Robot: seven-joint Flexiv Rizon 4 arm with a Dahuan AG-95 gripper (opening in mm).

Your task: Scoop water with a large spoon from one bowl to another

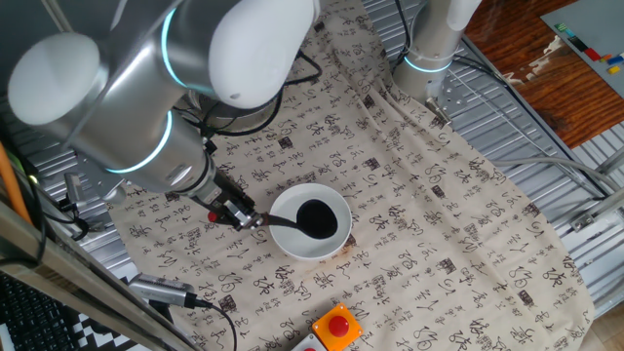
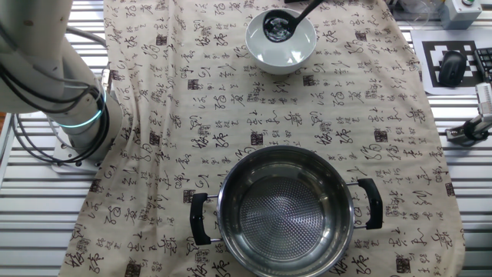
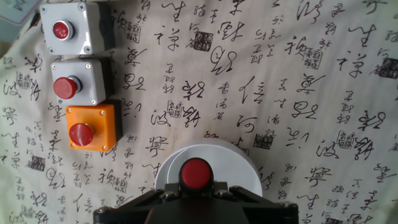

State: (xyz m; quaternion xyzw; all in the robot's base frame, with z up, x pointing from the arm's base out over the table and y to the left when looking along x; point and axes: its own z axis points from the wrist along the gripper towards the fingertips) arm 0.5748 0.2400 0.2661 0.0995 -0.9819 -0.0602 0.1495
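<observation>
The white bowl (image 1: 310,244) sits on the patterned cloth with the black ladle's cup (image 1: 314,219) lowered inside it. My gripper (image 1: 239,214) is shut on the ladle's handle just left of the bowl, near the red end (image 1: 213,216). In the hand view the red end (image 3: 196,173) stands between my fingers, with the white bowl (image 3: 242,165) behind it. The other fixed view shows the cup (image 2: 277,25) in the bowl (image 2: 280,52) at the cloth's far end. The steel pot (image 2: 284,208) with two black handles stands at the near end, apart from the bowl.
Three button boxes lie beside the bowl: two grey ones (image 3: 74,81) and an orange one (image 3: 87,129), also seen as the orange box (image 1: 336,327). The arm's base (image 2: 77,115) stands at the cloth's left edge. Slatted metal table edges surround the cloth.
</observation>
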